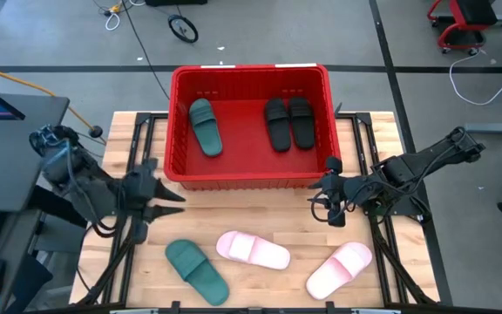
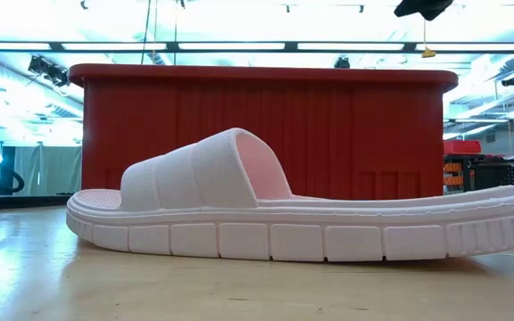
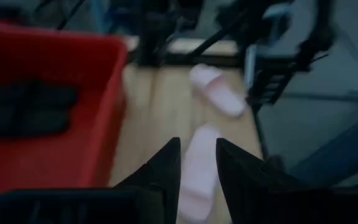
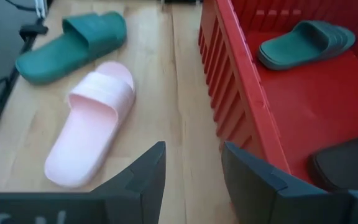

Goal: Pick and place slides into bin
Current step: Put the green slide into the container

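Wooden table [image 1: 260,214]: three slides inside red bin [image 1: 179,122], three outside

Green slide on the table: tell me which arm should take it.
Left. The green slide lies on the table's left side, just below the left gripper, which is open and empty. The right gripper is farther away.

Six slides, it seems: two black slides [image 1: 287,122], two green slides [image 1: 205,126], two pink slides [image 1: 253,250], plus one red bin [image 1: 179,131].
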`<action>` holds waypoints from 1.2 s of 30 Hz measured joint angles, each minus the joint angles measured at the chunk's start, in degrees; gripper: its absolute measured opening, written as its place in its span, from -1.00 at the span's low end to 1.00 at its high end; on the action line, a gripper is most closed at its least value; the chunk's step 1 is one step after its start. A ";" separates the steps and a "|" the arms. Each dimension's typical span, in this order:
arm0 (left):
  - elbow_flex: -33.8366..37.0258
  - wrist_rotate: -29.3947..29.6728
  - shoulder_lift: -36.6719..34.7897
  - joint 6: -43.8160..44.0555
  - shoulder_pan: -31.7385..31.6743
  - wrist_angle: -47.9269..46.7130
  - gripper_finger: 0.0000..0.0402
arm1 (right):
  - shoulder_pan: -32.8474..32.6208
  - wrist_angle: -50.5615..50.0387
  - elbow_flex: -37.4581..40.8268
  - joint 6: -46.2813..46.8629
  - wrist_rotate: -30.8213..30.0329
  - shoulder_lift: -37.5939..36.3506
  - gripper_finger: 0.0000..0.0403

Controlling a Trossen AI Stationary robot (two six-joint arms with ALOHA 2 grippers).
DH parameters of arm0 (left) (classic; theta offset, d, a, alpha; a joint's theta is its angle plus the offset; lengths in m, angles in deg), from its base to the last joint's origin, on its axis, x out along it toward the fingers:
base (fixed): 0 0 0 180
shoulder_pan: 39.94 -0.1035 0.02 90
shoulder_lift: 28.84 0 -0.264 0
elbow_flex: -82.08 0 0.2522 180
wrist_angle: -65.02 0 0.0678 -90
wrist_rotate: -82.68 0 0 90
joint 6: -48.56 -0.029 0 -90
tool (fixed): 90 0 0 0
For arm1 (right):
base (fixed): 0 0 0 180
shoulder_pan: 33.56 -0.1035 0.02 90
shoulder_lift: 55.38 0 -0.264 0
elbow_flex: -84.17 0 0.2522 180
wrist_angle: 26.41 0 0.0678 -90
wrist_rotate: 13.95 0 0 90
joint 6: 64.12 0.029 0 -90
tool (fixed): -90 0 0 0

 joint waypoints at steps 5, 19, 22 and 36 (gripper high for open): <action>20.43 -6.11 -9.69 -1.83 -0.57 24.42 -0.47 | 0.00 2.77 0.00 0.03 0.02 0.00 -0.20; 56.11 -18.27 -8.36 47.79 -1.49 54.82 -0.47 | 0.00 3.23 0.02 2.99 0.09 0.00 -0.20; 60.02 -18.19 -7.12 59.49 -1.49 54.33 -0.46 | 0.00 3.21 0.02 2.96 0.09 0.00 -0.20; 65.06 -17.60 -6.47 74.08 -1.49 53.96 -0.47 | 0.00 3.18 0.02 2.95 0.09 0.00 -0.20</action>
